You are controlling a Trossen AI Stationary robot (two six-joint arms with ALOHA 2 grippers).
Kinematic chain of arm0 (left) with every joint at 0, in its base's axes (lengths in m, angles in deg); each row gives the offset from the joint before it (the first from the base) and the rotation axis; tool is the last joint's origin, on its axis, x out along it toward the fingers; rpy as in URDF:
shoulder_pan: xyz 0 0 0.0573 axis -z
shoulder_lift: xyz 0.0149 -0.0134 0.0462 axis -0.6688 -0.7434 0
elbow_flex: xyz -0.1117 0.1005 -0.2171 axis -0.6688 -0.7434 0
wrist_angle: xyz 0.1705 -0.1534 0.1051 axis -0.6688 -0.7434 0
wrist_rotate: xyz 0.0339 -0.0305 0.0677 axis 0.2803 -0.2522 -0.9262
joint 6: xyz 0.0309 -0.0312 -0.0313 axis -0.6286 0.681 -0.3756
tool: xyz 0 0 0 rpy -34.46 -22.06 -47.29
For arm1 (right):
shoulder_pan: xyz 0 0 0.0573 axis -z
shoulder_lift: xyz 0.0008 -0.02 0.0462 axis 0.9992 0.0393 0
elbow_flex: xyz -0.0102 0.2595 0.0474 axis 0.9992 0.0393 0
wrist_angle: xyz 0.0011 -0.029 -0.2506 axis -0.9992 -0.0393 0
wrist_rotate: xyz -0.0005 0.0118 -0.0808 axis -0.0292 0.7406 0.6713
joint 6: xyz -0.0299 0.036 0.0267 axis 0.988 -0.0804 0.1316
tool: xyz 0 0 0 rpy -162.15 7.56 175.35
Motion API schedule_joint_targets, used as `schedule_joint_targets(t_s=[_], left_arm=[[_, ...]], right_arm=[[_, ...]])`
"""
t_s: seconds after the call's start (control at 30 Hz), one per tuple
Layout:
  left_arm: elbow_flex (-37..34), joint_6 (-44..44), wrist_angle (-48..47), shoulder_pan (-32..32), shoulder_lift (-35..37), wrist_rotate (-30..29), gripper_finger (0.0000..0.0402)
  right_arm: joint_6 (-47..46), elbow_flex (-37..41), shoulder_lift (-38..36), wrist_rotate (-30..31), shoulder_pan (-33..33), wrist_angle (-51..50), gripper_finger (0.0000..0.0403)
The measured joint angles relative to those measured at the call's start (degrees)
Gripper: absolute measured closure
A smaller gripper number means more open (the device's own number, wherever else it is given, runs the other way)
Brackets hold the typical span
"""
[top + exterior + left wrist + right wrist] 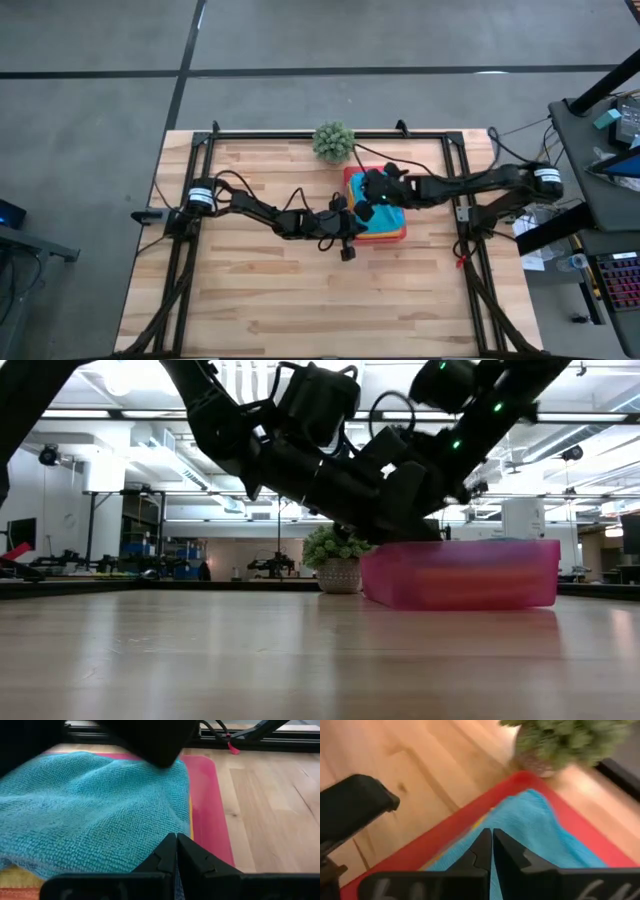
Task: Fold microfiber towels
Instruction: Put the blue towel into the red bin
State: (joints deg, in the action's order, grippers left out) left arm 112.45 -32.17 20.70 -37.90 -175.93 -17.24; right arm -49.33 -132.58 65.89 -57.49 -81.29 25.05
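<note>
A turquoise towel [388,214] lies on top of a stack of towels on the pink tray [350,178] at the table's far right. A yellow edge [15,875] and an orange edge [15,893] show under it; the grey and lime green towels are hidden. My left gripper [356,214] is shut at the stack's left edge, its tips over the turquoise towel's corner [170,820]. My right gripper [377,192] is shut over the towel's far part [530,820]. My left gripper stands with shut fingers [165,855] at the turquoise towel's corner, coming level from the table's left. I cannot tell whether it touches the cloth. My right gripper points its shut fingers [482,847] slantwise down over the turquoise towel. I cannot tell whether it touches.
A small green potted plant [333,141] stands just beyond the tray's far left corner, close to my right gripper. Bare wooden table [280,290] lies to the left and toward the near edge. Metal frame rails [300,133] run along the table's sides and back.
</note>
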Motion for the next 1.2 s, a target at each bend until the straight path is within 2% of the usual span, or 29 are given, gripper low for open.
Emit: schedule_joint_targets(t_s=[0.07,0.33,0.57,0.73,0.87,1.0,1.2], left_arm=[[0.0,0.4,-0.3,0.0,0.0,0.0,0.0401],[0.0,2.6,-1.4,-0.1,0.1,-0.1,0.0401],[0.0,2.9,-1.5,-0.1,0.1,0.0,0.0401],[0.0,3.0,-1.8,0.0,0.6,0.0,0.0401],[0.0,3.0,-2.2,0.2,1.4,0.2,0.0401],[-0.1,3.0,-1.6,0.2,2.5,0.3,0.0401],[0.2,2.9,-1.4,-0.3,2.5,0.2,0.0401]], right_arm=[[1.2,0.1,2.2,-2.8,1.6,2.2,0.0394],[4.3,0.2,8.8,-4.7,5.6,3.6,0.0394],[5.4,0.2,9.4,-5.8,6.1,5.7,0.0394],[4.2,0.2,5.4,-6.0,5.9,4.3,0.0394],[0.9,0.2,0.1,-8.0,5.5,-0.6,0.0394],[-3.7,0.2,-6.4,-11.6,4.4,-7.3,0.0394],[-12.7,0.2,-13.9,-13.6,1.2,-19.3,0.0394]])
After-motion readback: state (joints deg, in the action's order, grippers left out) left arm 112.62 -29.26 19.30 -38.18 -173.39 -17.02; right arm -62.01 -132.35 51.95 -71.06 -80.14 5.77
